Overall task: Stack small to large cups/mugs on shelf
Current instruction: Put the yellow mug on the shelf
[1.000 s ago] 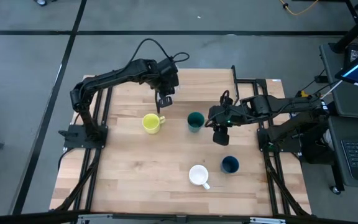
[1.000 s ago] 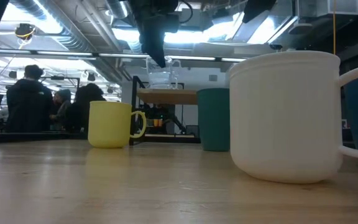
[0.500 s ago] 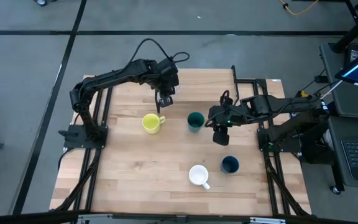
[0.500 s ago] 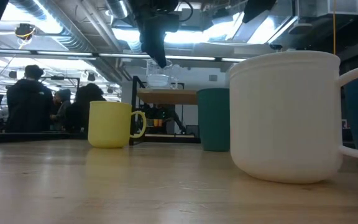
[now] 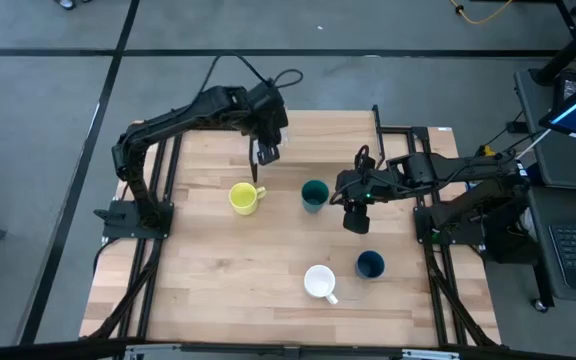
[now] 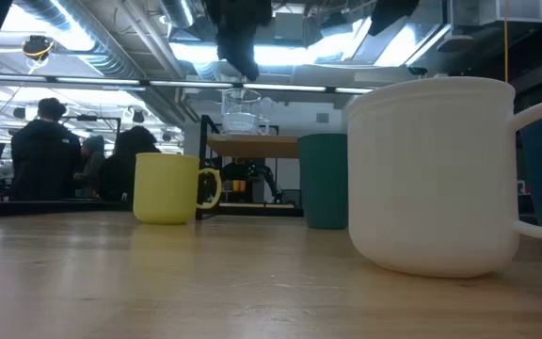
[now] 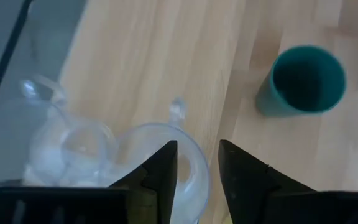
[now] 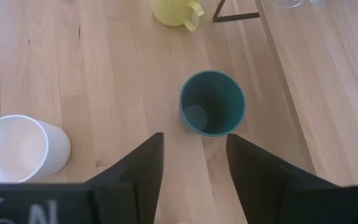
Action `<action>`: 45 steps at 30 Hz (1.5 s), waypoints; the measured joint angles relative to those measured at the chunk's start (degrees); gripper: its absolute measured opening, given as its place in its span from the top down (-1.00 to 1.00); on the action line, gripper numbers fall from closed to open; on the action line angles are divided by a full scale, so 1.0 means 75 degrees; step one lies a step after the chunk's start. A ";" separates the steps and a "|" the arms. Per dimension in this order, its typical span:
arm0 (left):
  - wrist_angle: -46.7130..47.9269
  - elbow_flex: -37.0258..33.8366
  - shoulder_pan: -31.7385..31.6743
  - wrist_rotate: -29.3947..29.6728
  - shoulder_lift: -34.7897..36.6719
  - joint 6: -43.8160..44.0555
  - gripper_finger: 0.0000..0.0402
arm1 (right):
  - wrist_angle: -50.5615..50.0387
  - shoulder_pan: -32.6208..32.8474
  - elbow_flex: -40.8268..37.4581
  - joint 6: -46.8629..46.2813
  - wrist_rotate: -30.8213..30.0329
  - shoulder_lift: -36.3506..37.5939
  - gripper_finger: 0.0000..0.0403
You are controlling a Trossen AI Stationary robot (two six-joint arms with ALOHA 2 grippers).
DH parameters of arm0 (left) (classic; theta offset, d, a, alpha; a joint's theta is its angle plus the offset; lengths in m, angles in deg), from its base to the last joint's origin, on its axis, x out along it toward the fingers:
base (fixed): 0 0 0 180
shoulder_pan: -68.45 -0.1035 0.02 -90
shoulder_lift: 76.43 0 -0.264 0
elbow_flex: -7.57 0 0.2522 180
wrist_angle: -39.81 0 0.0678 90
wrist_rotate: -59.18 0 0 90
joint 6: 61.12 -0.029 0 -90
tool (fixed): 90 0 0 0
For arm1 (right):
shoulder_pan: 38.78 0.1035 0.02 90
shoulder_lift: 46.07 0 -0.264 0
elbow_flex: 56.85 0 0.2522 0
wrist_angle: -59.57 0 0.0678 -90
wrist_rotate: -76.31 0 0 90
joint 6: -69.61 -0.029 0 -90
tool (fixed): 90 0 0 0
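Two small clear glasses (image 7: 160, 155) (image 7: 73, 146) stand side by side on the shelf (image 6: 252, 146) at the table's far side. My left gripper (image 7: 197, 171) hovers open just above them (image 6: 248, 68) and touches neither. A yellow mug (image 5: 244, 197), a teal-green cup (image 5: 314, 194), a white mug (image 5: 320, 282) and a dark blue cup (image 5: 370, 264) stand upright on the table. My right gripper (image 5: 353, 208) hangs open, with nothing between its fingers, to the right of and nearer than the teal-green cup (image 8: 212, 102).
The shelf's black legs (image 8: 235, 12) stand on the table behind the yellow mug (image 8: 176, 11). In the low view the white mug (image 6: 431, 174) fills the near right. People stand in the room beyond the table (image 6: 45, 141). Bare wood lies at the table's near left (image 5: 198, 280).
My left gripper has opened, let go of the clear glass and risen a little above it, drifting slightly toward the far edge. The glass has stayed on the shelf. My right arm has kept still.
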 joint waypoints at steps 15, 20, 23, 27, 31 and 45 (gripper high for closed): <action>0.3268 0.1493 0.1370 0.0036 0.0681 0.1263 0.44 | -0.0008 0.0000 0.0000 -0.0432 -0.0002 0.0000 0.12; 0.3147 0.0395 0.2170 0.1074 0.1758 0.1832 0.44 | -0.0015 0.0000 0.0000 -0.0422 -0.0003 -0.0006 0.12; 0.2993 -0.0525 0.2610 0.1683 0.2494 0.2651 0.44 | 0.0006 0.0000 0.0000 -0.0422 -0.0003 -0.0006 0.12; 0.2189 -0.1992 0.3157 0.2097 0.3395 0.3706 0.44 | 0.0161 0.0000 0.0000 -0.0406 -0.0006 -0.0006 0.12; 0.1159 -0.3525 0.3655 0.2214 0.4065 0.4315 0.44 | 0.0534 0.0000 0.0000 -0.0390 -0.0006 -0.0006 0.12; -0.3054 -0.7301 0.4128 0.2290 0.4271 0.4538 0.44 | 0.0755 0.0000 0.0000 -0.0368 -0.0006 -0.0006 0.12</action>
